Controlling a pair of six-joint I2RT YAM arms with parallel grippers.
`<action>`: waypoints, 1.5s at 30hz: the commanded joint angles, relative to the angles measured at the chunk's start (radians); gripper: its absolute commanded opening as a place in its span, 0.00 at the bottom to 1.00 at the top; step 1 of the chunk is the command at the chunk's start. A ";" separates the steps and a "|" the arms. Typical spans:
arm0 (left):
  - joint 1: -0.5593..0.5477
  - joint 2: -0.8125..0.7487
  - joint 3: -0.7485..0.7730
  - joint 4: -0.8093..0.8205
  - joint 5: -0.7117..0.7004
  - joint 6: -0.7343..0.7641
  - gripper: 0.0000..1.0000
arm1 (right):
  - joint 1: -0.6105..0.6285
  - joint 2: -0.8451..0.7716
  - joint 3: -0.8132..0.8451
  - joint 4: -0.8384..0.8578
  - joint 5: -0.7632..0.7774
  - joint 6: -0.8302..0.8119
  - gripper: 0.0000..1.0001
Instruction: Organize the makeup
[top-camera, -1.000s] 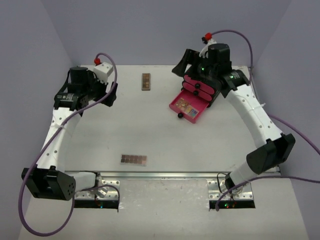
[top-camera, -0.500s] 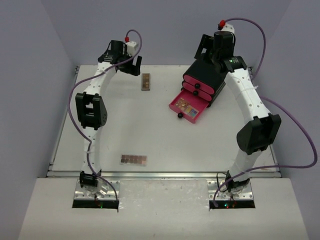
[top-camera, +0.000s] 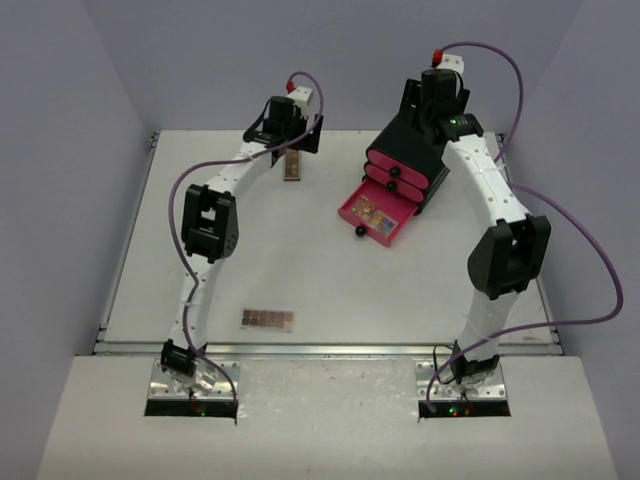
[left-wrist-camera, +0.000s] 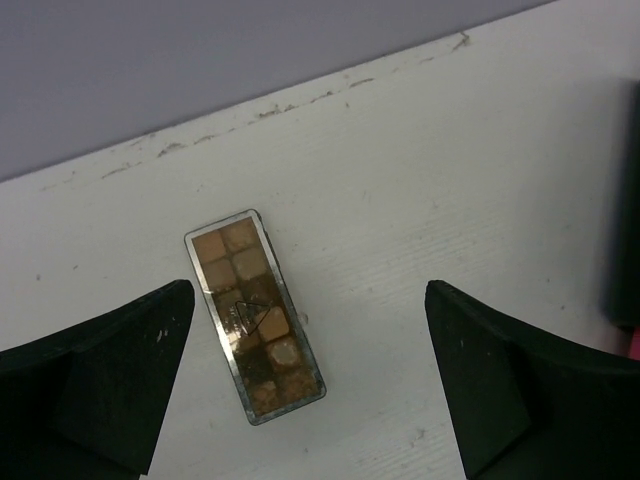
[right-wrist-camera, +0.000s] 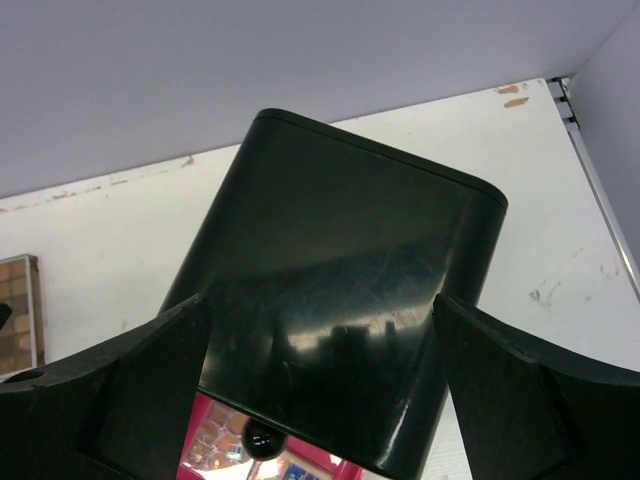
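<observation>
A brown eyeshadow palette (left-wrist-camera: 255, 315) lies flat near the table's far edge, also seen from above (top-camera: 291, 165). My left gripper (left-wrist-camera: 310, 330) hovers just over it, open, its fingers wide on either side and touching nothing; from above the left gripper (top-camera: 288, 140) sits at the palette's far end. A second brown palette (top-camera: 268, 319) lies near the front edge. A multicoloured palette (top-camera: 374, 214) rests in the pulled-out pink drawer (top-camera: 395, 232). My right gripper (right-wrist-camera: 320, 340) is open above the black box (right-wrist-camera: 340, 290), holding nothing.
The black box with pink drawers (top-camera: 410, 155) stands at the far right, its lowest drawer pulled out toward the table's middle. The back wall rises just behind both grippers. The left arm's elbow (top-camera: 210, 225) hangs over the table's left part.
My left arm swung from the far left corner rightward to above the far brown palette, and its jaws widened. The right gripper left the box's front and drew back over its top.
</observation>
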 joint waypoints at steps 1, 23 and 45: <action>0.003 0.073 0.041 0.001 -0.126 -0.108 0.98 | -0.010 -0.066 -0.026 0.041 0.062 -0.029 0.91; -0.016 0.198 0.027 -0.148 -0.170 -0.187 0.94 | -0.065 -0.208 -0.138 0.033 0.095 -0.075 0.92; 0.047 -0.145 -0.249 -0.089 0.188 -0.073 0.00 | -0.088 -0.347 -0.283 0.071 0.043 0.016 0.92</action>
